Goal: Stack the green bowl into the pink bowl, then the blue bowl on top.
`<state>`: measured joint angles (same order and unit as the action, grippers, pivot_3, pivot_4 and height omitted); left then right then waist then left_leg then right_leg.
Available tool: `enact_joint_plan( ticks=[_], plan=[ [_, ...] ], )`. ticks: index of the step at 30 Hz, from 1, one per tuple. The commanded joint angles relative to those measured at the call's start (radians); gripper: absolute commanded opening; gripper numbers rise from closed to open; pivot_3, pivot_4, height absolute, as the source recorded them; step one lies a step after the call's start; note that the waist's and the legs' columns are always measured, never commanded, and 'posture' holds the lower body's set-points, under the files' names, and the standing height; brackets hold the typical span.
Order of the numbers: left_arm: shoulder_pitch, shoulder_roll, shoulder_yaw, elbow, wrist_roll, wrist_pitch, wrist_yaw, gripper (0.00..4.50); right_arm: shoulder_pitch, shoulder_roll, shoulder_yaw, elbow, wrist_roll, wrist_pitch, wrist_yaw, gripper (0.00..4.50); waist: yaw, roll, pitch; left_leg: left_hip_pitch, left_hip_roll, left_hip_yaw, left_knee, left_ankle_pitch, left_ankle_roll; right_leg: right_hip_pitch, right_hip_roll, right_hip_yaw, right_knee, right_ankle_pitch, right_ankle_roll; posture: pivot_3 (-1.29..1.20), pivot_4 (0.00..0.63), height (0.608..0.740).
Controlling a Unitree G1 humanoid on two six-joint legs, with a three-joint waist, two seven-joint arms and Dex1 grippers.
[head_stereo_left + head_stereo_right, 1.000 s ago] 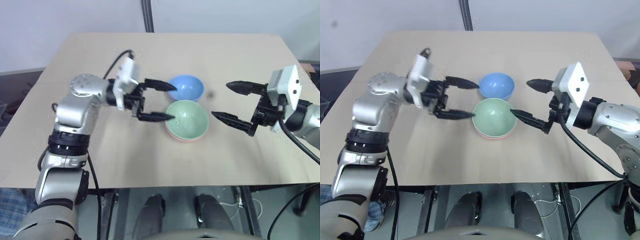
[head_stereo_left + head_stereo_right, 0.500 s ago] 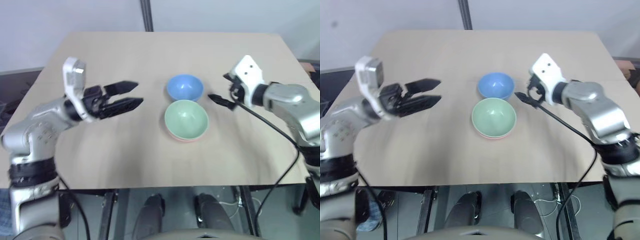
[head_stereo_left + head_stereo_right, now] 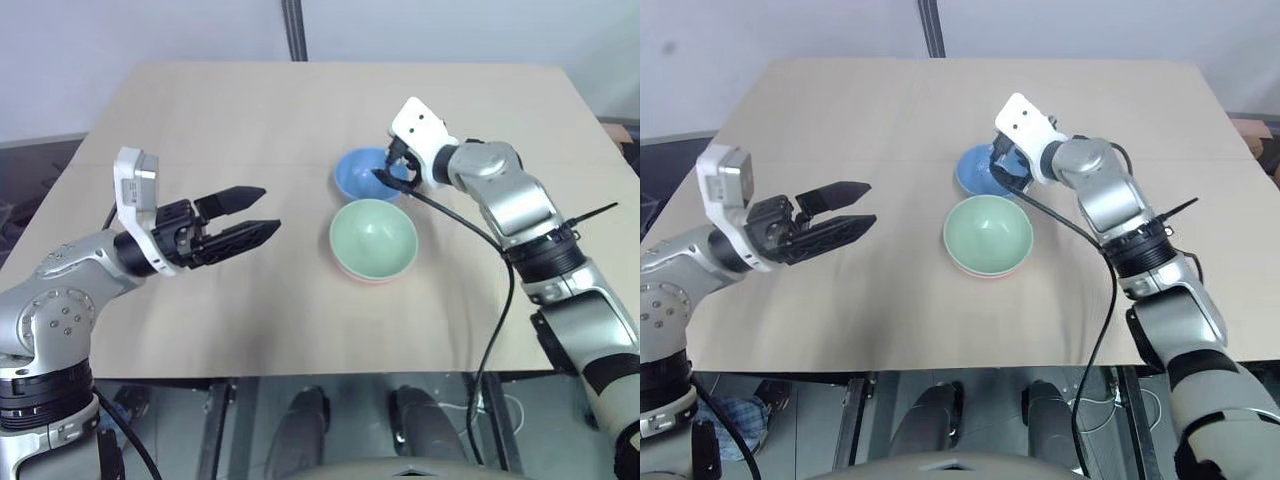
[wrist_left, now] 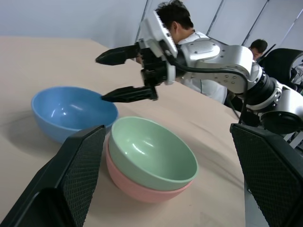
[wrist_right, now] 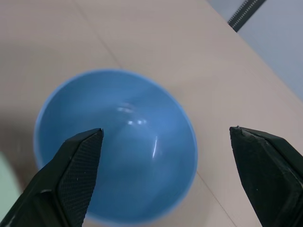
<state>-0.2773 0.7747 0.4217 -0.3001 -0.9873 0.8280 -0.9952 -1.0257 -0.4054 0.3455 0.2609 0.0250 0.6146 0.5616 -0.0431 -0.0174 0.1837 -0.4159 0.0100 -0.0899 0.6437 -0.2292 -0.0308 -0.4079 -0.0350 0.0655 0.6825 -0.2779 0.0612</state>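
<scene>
The two head views look steeply down on the worktop (image 3: 300, 110) from nearly the same spot. The left wrist view skims low across it towards the stacked bowls. The right wrist view looks closely down into the blue bowl (image 5: 118, 146).

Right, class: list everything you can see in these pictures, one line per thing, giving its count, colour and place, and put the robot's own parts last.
green bowl: one, pale mint green, nested inside the pink bowl, near the table's middle.
pink bowl: one, salmon pink, under the green bowl, just its rim and side showing.
blue bowl: one, light sky blue, on the table just behind the stack, empty.
table: one, light tan top, carrying all three bowls.
people: two, dark-haired, behind the table's far side in the left wrist view.
left gripper: one, black fingers, open, off to the left of the bowls.
right gripper: one, black fingers, open, over the blue bowl.
</scene>
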Motion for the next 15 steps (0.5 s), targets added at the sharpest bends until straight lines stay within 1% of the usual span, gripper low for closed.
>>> enact_joint_plan(
  ticks=[1,8,15],
  plan=[
    [0.007,0.024,0.021,-0.036,-0.021,-0.011,0.003,4.44,-0.033,0.037,-0.09,0.038,0.002,0.064,-0.057,4.5,0.002,0.0,0.0,0.0,0.0,0.0,0.0,0.0,0.0,0.0,0.0,0.0,0.0,0.0,0.0,0.0,0.15,0.74],
    [0.001,0.025,0.001,-0.036,-0.017,-0.015,0.0,4.44,-0.039,0.114,-0.243,0.093,0.037,0.202,-0.183,4.5,-0.001,0.0,0.0,0.0,0.0,0.0,0.0,0.0,0.0,0.0,0.0,0.0,0.0,0.0,0.0,0.0,0.15,0.74],
    [-0.02,0.023,-0.025,-0.021,-0.007,-0.023,-0.007,4.44,-0.035,0.177,-0.405,0.084,0.103,0.354,-0.296,4.5,-0.001,0.0,0.0,0.0,0.0,0.0,0.0,0.0,0.0,0.0,0.0,0.0,0.001,0.0,0.0,0.0,0.15,0.74]
  ],
)
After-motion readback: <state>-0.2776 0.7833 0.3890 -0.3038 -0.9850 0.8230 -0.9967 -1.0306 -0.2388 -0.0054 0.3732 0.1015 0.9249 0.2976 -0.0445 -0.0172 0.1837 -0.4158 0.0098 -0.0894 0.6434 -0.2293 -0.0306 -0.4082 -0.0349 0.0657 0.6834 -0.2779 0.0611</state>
